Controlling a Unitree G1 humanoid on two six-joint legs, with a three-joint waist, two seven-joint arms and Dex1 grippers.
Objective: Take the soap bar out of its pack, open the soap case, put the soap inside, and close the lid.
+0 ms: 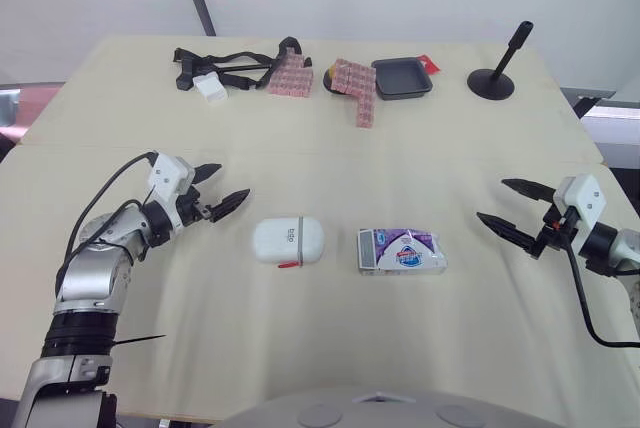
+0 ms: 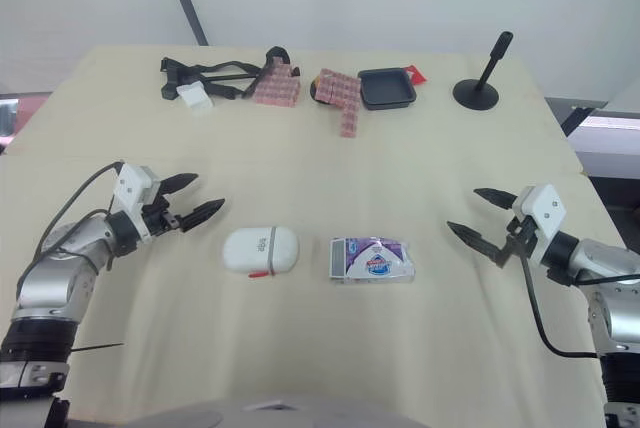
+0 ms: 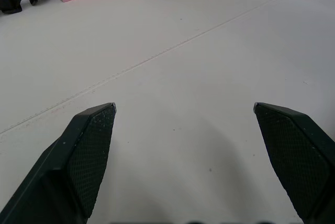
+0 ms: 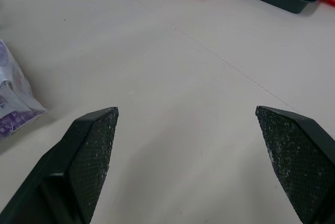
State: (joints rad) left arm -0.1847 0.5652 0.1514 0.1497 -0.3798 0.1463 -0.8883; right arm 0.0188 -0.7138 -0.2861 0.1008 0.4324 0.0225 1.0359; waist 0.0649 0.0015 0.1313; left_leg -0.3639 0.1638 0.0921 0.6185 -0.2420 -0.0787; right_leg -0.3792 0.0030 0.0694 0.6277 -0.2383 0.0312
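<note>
Beige worktop (image 1: 300,148) holds closed soap case (image 1: 288,240) beside soap pack (image 1: 402,250); left gripper (image 1: 232,180) and right gripper (image 1: 491,200) flank them, jaws apart.

Soap case (image 1: 288,240) left of pack (image 1: 402,250)

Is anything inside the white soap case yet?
Its inside is covered: the soap case lies shut on the table, its opaque lid hiding whatever it holds. The soap pack lies beside it, not touching. The left hand and right hand are open, holding nothing.
</note>
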